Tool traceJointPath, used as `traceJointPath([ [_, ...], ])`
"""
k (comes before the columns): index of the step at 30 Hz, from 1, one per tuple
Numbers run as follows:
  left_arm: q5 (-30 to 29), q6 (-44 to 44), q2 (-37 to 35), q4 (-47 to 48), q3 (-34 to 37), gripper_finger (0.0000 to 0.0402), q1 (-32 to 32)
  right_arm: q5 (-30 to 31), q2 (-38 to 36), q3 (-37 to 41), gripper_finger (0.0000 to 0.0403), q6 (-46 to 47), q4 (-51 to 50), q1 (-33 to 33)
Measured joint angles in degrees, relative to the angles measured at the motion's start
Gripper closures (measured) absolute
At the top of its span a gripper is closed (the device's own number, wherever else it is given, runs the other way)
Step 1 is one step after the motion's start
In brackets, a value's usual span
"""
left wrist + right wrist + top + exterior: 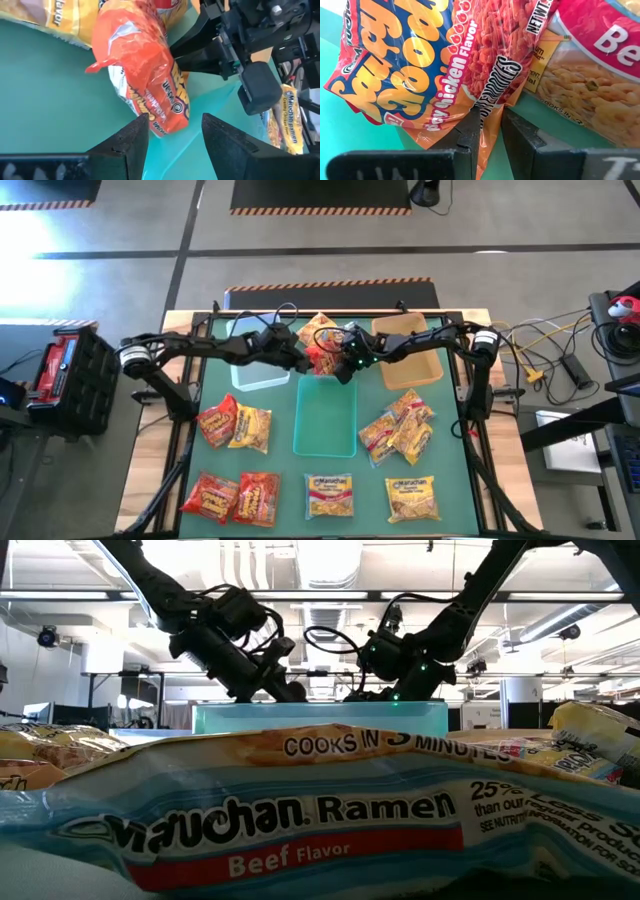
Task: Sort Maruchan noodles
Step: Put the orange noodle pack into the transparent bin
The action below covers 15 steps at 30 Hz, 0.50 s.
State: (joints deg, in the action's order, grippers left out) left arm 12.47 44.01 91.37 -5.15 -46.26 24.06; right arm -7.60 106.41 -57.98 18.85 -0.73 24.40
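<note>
A red-orange Maruchan packet [320,352] sits between my two grippers at the far middle of the table, just beyond the teal bin [325,420]. My right gripper [343,366] is shut on it [490,131]. My left gripper [300,360] is open; in its wrist view its fingers [172,137] stand on either side of the packet's free end [167,117], and I see no touch. A yellow packet [60,20] and a yellow and pink-red beef packet [600,60] lie close behind on the green mat. My right gripper pinches a thin crinkled edge of the red-orange packet [490,107] between its two fingers [467,132]. The fingers come from the table's right side, slanting down. The rest of the packet spreads out beyond the fingers toward my left gripper; whether it is lifted clear I cannot tell.
A clear bin [255,368] stands far left and a tan bin [412,360] far right. Packets lie in groups on the mat: left [235,427], near left [232,498], near middle [330,495], near right [415,500], and a pile at right [400,430].
</note>
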Motion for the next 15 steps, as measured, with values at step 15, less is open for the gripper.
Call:
traceJointPath([
  [15, -10.92, -12.30, 3.57, 20.00, -15.38, 0.0148, -1.56, -0.32, 0.07, 0.07, 0.0335, -1.65, -0.15, 0.02],
])
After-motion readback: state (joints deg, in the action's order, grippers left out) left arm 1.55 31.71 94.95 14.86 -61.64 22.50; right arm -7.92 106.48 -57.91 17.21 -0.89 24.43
